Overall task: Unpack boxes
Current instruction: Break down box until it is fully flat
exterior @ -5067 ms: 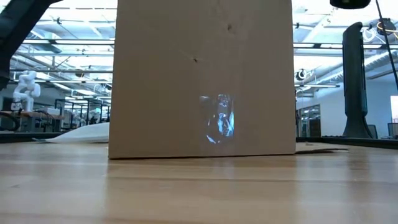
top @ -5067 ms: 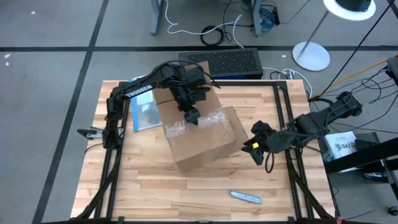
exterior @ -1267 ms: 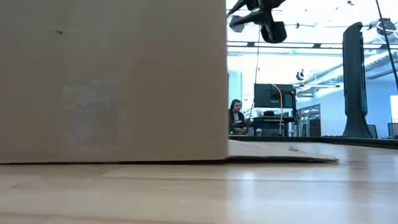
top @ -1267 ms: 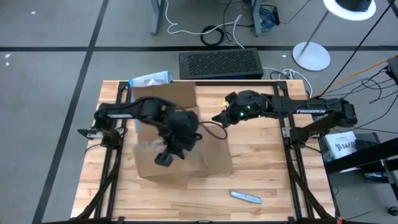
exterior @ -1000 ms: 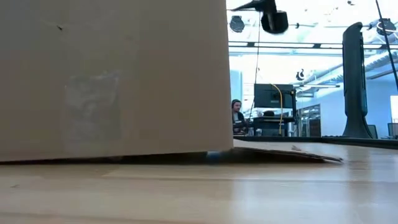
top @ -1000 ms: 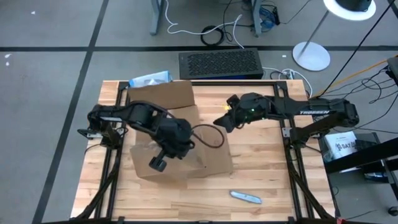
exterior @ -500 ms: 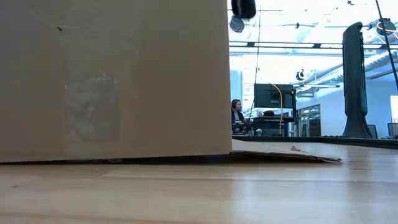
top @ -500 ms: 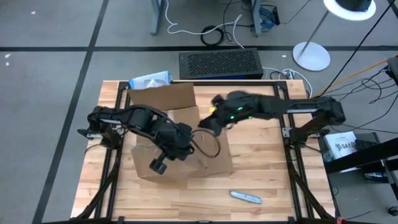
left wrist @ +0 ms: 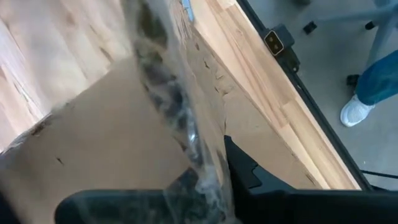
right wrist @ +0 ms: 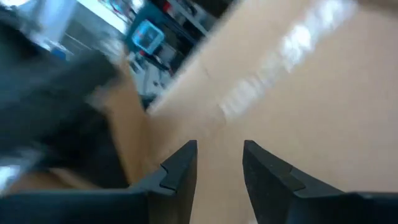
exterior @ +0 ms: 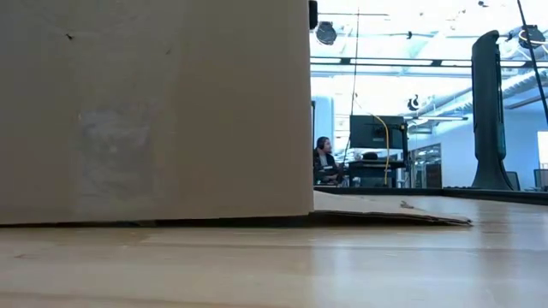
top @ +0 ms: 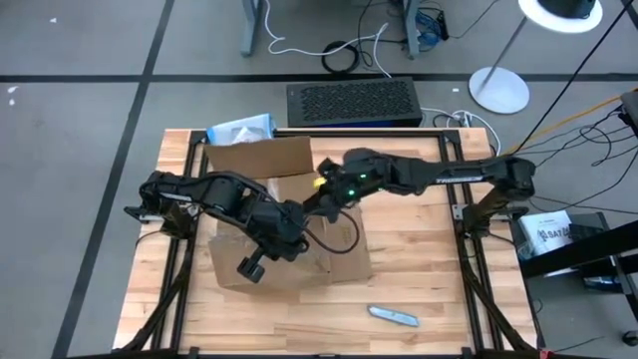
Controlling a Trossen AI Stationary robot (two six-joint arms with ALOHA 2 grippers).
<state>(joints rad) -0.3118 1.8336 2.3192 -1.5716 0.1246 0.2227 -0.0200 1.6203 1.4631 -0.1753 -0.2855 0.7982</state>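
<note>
Fingers of the left gripper (top: 282, 242) are closed on a clear plastic film (left wrist: 177, 118) at the top edge of the opened box (top: 289, 254); the right gripper (top: 321, 196) has its fingers a little apart, holding nothing.

The box sits at the desk's (top: 419, 289) middle-left, with a flap (top: 261, 156) folded to the far side, probably so both arms can reach in. A small tool (top: 395, 316) lies near the front edge. Beyond is a big workshop hall, where a person (exterior: 324, 161) sits.

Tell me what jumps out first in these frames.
The big brown cardboard box on the table's left-centre, flaps open, filling most of the low view. Both arms crowd over it: the left tool shut on crinkly clear plastic, the right tool open just beside it.
</note>
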